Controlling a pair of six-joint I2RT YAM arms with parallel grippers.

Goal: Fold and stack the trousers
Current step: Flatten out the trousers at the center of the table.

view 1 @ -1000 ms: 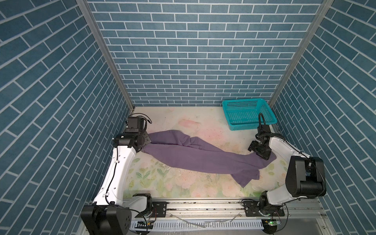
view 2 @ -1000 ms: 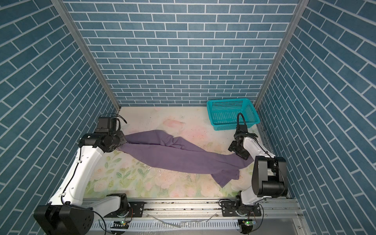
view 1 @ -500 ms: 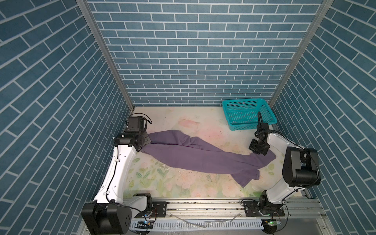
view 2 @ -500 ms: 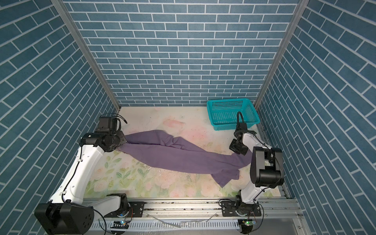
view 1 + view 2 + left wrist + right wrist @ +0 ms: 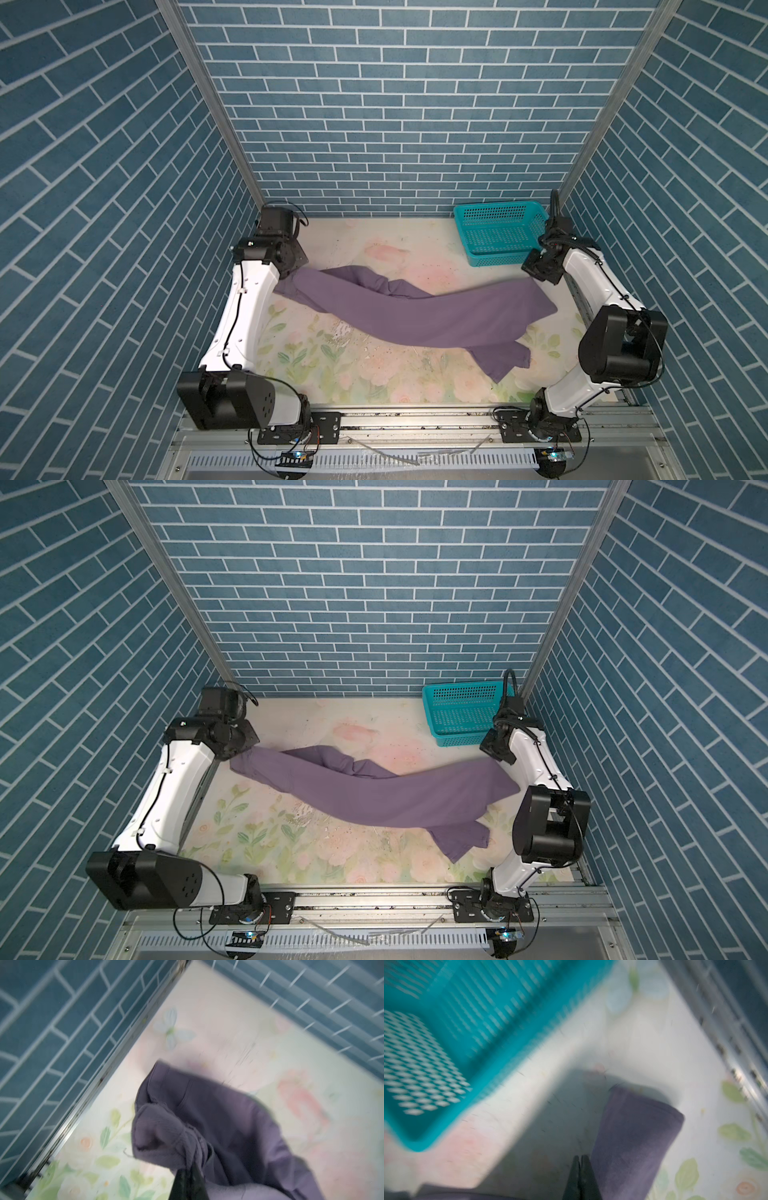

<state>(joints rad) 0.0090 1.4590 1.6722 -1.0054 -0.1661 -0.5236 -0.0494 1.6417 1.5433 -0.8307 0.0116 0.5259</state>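
**Left fingers** (image 5: pixel 185 1186): pressed together, pinching a bunched, ribbed edge of the trousers (image 5: pixel 415 316). This looks like the waist end. They sit at the far left of the counter (image 5: pixel 374 374), close to the left wall.

**Right fingers** (image 5: pixel 572 1182): pressed together at the far right. The wrist view is blurred, but in both top views a hem corner runs up to them, so they are judged to be pinching a thin edge.

**The trousers**: muted purple, strung between the two sets of fingers.
- The long axis runs left to right across the counter.
- The middle bows toward the near side.
- A second leg is bunched along the far edge near the centre.
- A loose hem trails at the near right.
- From each set of fingers the cloth lies inward, toward the centre.
- Each arm is nearest its own end.

**Coming move (judgement)**: nothing is folded yet. A lengthwise fold calls for keeping the two ends apart and carrying the held leg toward the far side.

**Basket** (image 5: pixel 496 257): teal mesh, far right corner, just beside the right fingers on their far side. It is a likely snag.

**Counter**: pale floral sheet, flat, with bare space on the near side and the far centre.

**Room**: blue brick-patterned walls (image 5: pixel 395 124) close in on three sides. A metal rail (image 5: pixel 415 419) runs along the near edge.
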